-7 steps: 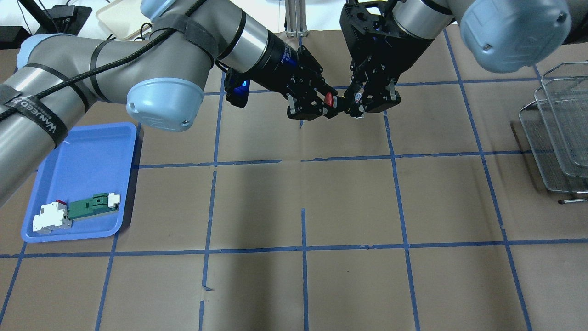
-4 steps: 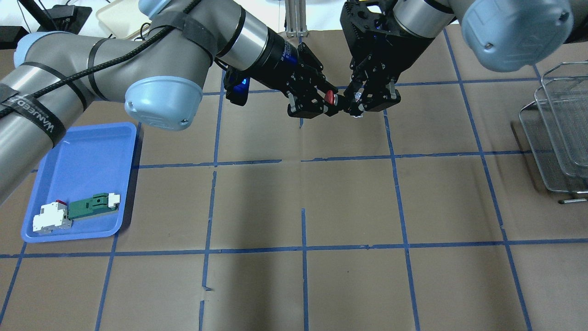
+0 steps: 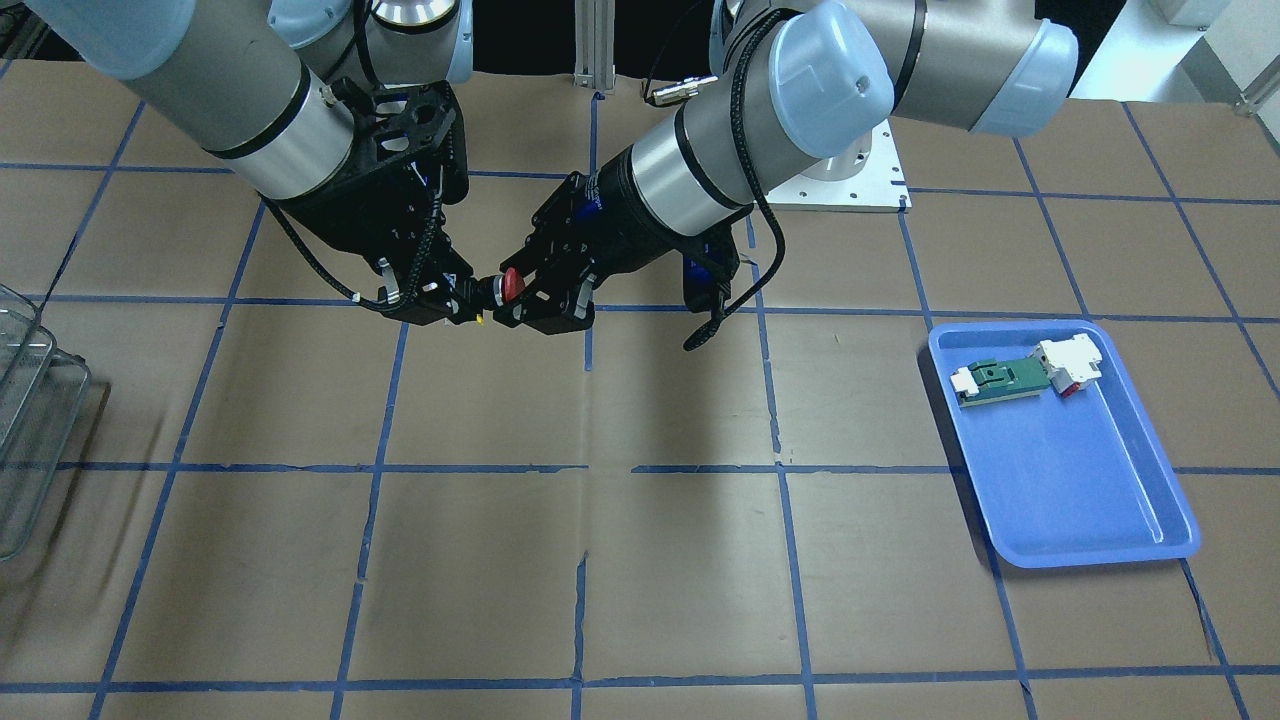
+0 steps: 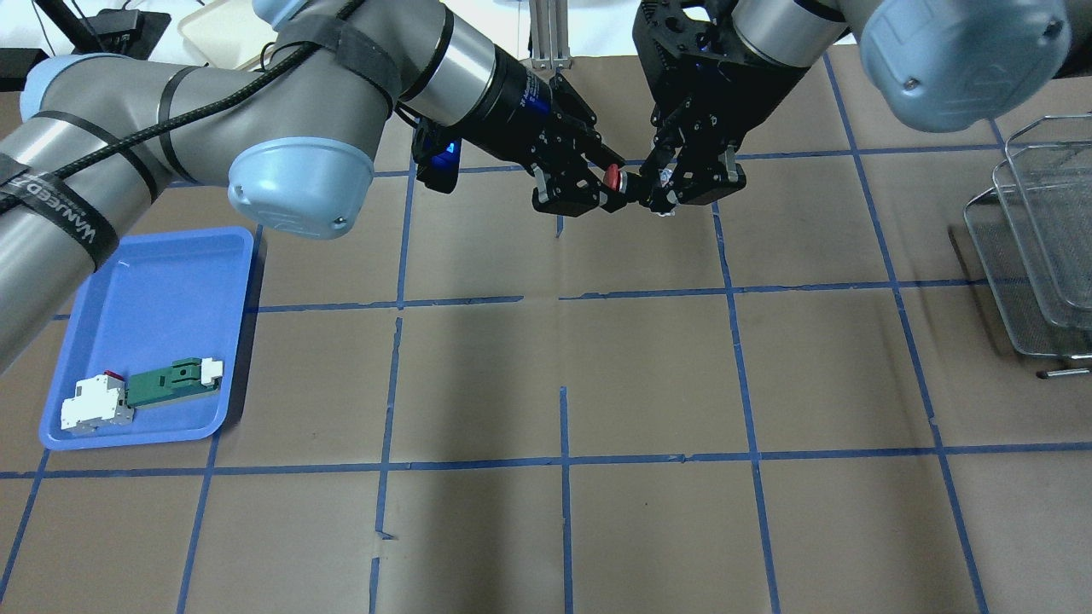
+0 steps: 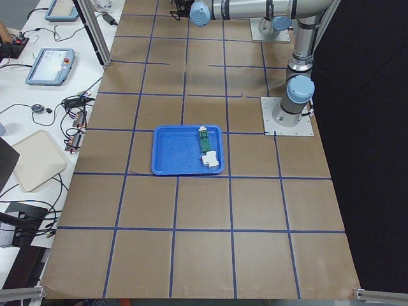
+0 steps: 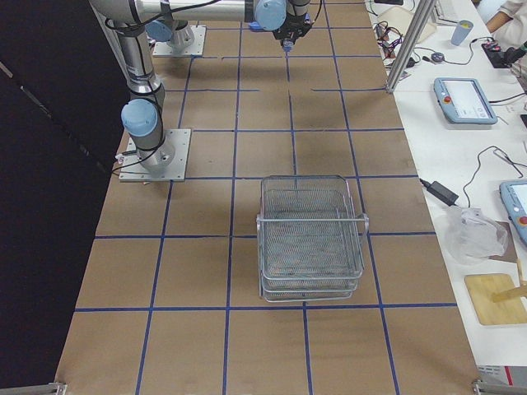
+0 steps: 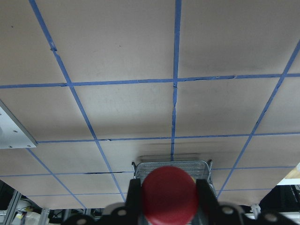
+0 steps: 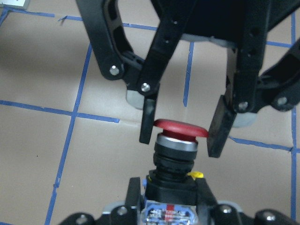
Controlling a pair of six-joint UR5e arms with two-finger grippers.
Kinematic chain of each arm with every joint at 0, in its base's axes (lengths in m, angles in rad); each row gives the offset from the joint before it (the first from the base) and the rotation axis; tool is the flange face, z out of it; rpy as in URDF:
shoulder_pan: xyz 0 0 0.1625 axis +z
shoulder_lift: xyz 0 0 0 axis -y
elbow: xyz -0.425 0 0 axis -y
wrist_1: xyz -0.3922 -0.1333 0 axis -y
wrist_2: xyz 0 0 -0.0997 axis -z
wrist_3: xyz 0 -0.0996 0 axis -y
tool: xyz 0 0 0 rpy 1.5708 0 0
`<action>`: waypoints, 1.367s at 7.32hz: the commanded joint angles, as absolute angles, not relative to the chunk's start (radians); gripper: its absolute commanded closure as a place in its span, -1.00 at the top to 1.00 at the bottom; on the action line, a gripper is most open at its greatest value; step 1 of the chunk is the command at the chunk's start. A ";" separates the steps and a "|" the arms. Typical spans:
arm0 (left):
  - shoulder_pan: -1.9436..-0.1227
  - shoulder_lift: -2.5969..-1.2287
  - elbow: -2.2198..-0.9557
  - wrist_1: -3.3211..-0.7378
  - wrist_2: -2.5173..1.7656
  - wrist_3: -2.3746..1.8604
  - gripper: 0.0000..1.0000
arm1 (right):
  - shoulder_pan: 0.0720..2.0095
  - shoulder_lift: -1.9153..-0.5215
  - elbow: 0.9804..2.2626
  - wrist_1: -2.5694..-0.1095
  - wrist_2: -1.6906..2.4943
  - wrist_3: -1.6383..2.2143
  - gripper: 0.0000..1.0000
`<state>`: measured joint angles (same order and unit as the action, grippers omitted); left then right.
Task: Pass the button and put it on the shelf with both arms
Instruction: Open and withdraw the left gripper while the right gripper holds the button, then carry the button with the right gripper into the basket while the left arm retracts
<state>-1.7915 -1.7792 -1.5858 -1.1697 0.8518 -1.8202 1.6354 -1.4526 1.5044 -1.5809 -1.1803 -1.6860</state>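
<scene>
The button (image 4: 612, 178), with its red head and black collar, hangs in the air between both grippers over the far middle of the table. My left gripper (image 4: 606, 182) is opening off the red head (image 8: 180, 129), one finger (image 8: 149, 119) on each side. My right gripper (image 4: 661, 196) is shut on the button's blue-and-white rear block (image 8: 169, 211). The red head fills the bottom of the left wrist view (image 7: 169, 194). The wire-mesh shelf (image 4: 1036, 256) stands at the table's right edge, far from both grippers.
A blue tray (image 4: 162, 281) at the left holds a green-and-white flat part (image 4: 171, 381) and a white-and-red block (image 4: 94, 402). The table is brown paper with blue tape lines. The operators' bench with tablets (image 6: 465, 99) lies beyond the far edge.
Both grippers and the button between them have barely moved. The left arm's elbow has shifted a little to the left. The left gripper has begun to open; the right grip looks unchanged.
</scene>
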 commanded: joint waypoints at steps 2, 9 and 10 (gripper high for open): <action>-1.793 -1.772 -1.586 -1.124 0.839 -1.819 1.00 | 1.629 -1.453 1.505 -1.580 -1.187 -1.686 -0.86; -1.485 -1.703 -1.591 -1.389 1.471 -0.536 1.00 | 1.178 -1.389 1.511 -1.589 -1.313 -1.961 -0.87; -1.477 -1.657 -1.607 -1.428 1.542 -0.338 1.00 | 1.079 -1.355 1.505 -1.638 -1.372 -2.056 -0.87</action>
<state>-1.4970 -1.7055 -1.5991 -1.3719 1.4078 -0.5994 1.2049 -1.3946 1.5095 -1.5994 -1.3260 -1.9392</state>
